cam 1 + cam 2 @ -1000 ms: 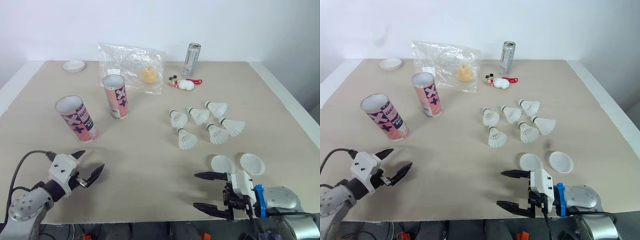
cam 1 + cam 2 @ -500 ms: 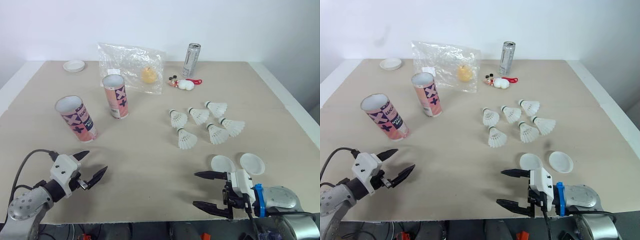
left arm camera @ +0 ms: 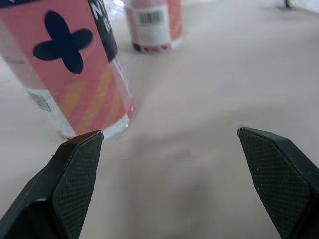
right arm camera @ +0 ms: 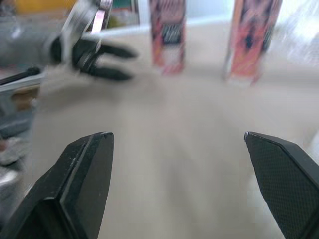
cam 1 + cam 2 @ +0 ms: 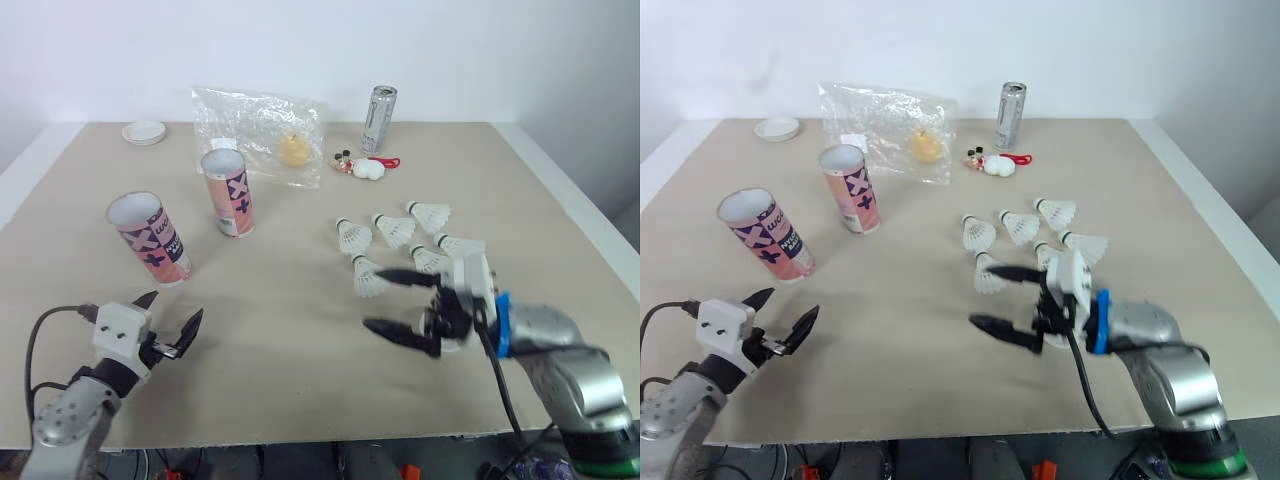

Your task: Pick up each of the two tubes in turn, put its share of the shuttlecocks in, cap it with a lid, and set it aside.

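Two pink tubes stand open-topped at the left: the nearer tube (image 5: 148, 238) and the farther tube (image 5: 229, 192). Several white shuttlecocks (image 5: 395, 230) lie right of centre. My right gripper (image 5: 378, 300) hovers open just in front of the nearest shuttlecock (image 5: 368, 280), its fingers empty and pointing left. Near the front left edge, my left gripper (image 5: 172, 312) is open and empty, a short way in front of the nearer tube (image 3: 65, 64). The right wrist view looks across the table at both tubes (image 4: 167, 35) and the left gripper (image 4: 99, 59).
At the back of the table lie a clear plastic bag (image 5: 262, 135) with a yellow fruit inside, a silver can (image 5: 380, 118), a small white toy (image 5: 362, 167) and a white dish (image 5: 143, 131). The table's edges run close on the left and right.
My right gripper has risen from the front edge and swung forward and left, up to the nearest shuttlecock. The left gripper has barely moved.
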`<state>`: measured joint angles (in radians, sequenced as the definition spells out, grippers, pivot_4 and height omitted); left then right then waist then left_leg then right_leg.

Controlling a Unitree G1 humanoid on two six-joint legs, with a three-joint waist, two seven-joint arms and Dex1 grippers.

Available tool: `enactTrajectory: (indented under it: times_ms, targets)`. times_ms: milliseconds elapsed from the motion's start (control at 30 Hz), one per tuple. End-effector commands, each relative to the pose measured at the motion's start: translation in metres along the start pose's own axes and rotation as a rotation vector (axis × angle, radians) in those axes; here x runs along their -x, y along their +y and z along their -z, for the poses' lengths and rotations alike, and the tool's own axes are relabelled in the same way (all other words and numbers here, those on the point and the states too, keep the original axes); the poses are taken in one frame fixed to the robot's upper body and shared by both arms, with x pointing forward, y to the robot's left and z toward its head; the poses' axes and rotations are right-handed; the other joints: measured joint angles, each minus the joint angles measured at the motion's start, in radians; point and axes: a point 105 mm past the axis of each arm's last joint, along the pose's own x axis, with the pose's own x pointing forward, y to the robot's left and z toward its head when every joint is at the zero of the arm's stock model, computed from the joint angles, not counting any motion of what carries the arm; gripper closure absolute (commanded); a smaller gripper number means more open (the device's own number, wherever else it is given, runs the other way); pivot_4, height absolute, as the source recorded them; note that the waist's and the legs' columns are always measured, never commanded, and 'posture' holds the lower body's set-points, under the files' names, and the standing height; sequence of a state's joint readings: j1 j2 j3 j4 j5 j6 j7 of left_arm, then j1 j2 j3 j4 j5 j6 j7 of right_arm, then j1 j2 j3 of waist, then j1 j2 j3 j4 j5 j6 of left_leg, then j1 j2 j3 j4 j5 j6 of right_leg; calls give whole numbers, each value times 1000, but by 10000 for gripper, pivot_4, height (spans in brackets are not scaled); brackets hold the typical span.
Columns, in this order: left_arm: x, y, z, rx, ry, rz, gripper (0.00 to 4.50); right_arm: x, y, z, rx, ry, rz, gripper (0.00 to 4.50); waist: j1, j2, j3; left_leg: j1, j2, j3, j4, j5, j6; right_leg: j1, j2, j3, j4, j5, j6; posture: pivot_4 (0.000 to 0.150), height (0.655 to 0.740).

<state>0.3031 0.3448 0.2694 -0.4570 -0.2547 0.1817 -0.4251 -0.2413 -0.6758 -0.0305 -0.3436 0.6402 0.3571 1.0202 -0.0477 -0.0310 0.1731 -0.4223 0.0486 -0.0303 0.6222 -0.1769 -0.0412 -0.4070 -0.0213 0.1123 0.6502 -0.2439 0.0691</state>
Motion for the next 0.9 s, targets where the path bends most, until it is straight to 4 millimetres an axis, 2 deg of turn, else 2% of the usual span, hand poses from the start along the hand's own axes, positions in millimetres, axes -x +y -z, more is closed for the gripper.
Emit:
enactTrajectory:
  times_ms: [33, 233, 333, 533, 733, 900]
  targets:
    - [3, 4, -8, -16, -24, -114, 0, -17, -11, -3, -49, -29, -23, 161, 5, -2, -1, 0, 0, -1, 0, 0, 0, 0, 1, 0, 0, 0, 0, 1500, 7400]
    - [12, 12, 3, 55, 0, -327, 0, -57, -45, -3, -80, -49, -62, 161, -3, -2, -1, -1, 0, 1, 0, 0, 0, 0, 0, 1, 0, -1, 1, 1500, 7400]
    - [8, 21, 5, 61, 4, -396, 0, -72, -55, 1, -35, -26, -105, 161, -3, -1, 0, 0, 1, 0, 0, 0, 0, 0, 2, 0, 0, 1, -1, 1500, 7400]
    - [1, 39, 0, 68, -16, -451, 0, -79, -65, 3, 48, -7, -182, 161, 0, -1, 0, -1, 2, -1, 0, 1, 2, 1, 3, 0, 0, 2, 0, 1500, 7400]
    - [-13, 40, 1, 112, -15, -350, 0, -80, -60, -1, 98, -32, -271, 161, -1, -1, 0, -1, 3, -1, -2, 1, 1, 0, 4, 0, 0, 4, 3, 1500, 7400]
    - [-28, 45, 9, 145, 6, -273, 0, -83, -65, -1, 117, -32, -262, 161, -1, -1, 0, -1, 3, -1, -2, 1, 1, -1, 5, 0, 0, 4, 3, 1500, 7400]
